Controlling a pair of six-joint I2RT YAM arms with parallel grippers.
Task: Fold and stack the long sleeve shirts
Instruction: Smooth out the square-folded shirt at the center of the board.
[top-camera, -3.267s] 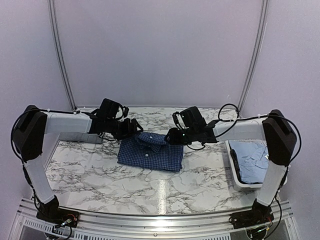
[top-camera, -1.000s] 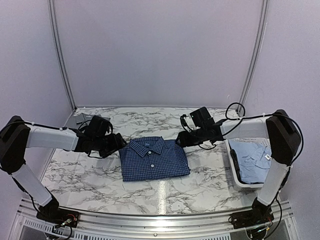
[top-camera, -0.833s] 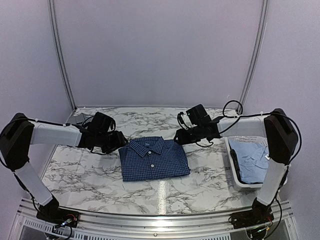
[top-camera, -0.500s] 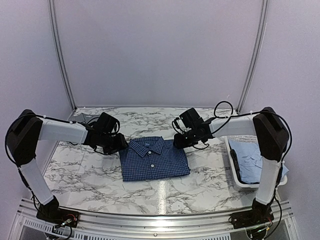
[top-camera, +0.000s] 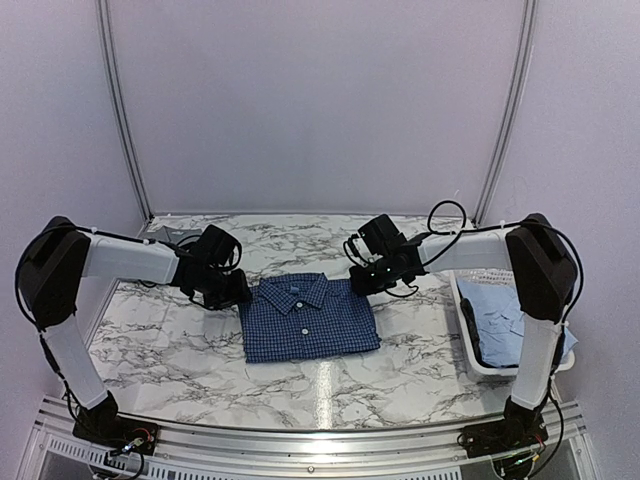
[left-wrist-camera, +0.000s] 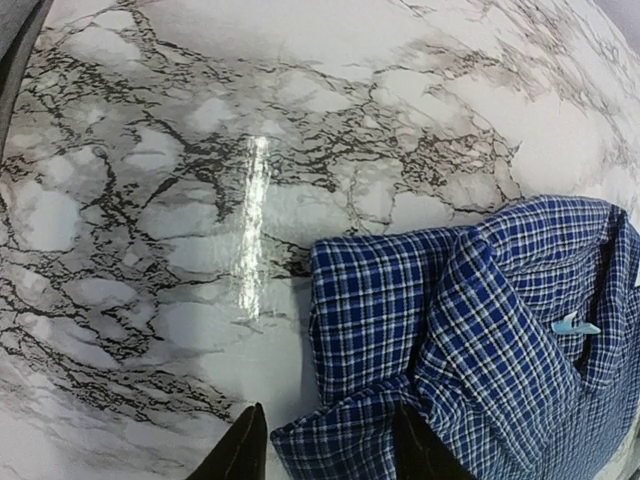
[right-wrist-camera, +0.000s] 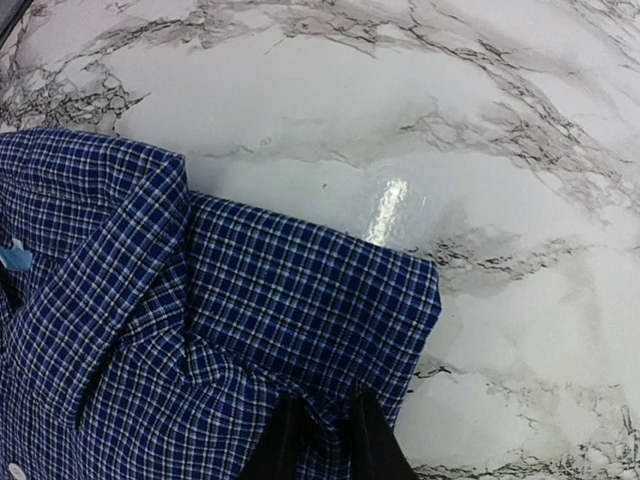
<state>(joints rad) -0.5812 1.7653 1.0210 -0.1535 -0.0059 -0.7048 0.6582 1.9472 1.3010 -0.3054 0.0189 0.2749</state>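
A marble-patterned table (top-camera: 200, 350) fills the floor of the scene, with pale walls behind it; the left arm (top-camera: 130, 262) reaches in from the left and the right arm (top-camera: 470, 250) from the right, both stretched low toward the middle; a white bin (top-camera: 468, 352) sits at the table's right edge, and a light blue shirt (top-camera: 505, 315) lies inside it; the dark blue checked shirt (top-camera: 308, 320) lies folded flat at the table's centre, collar toward the far wall, well apart from the bin; a grey shirt (top-camera: 165, 236) shows only as a small patch at the far left, behind the left arm; the left gripper (top-camera: 238, 292) is down at the checked shirt's left shoulder, and its wrist view shows its fingers (left-wrist-camera: 245, 455) standing apart with the shirt's edge lying between them, the cloth not visibly pinched; the right gripper (top-camera: 355, 285) is at the shirt's right shoulder, and its fingers (right-wrist-camera: 285, 440) are drawn nearly together with a small bunch of checked cloth nipped between them; a pale blue label (left-wrist-camera: 572, 325) sits inside the collar; a white button (right-wrist-camera: 12, 470) shows on the front.
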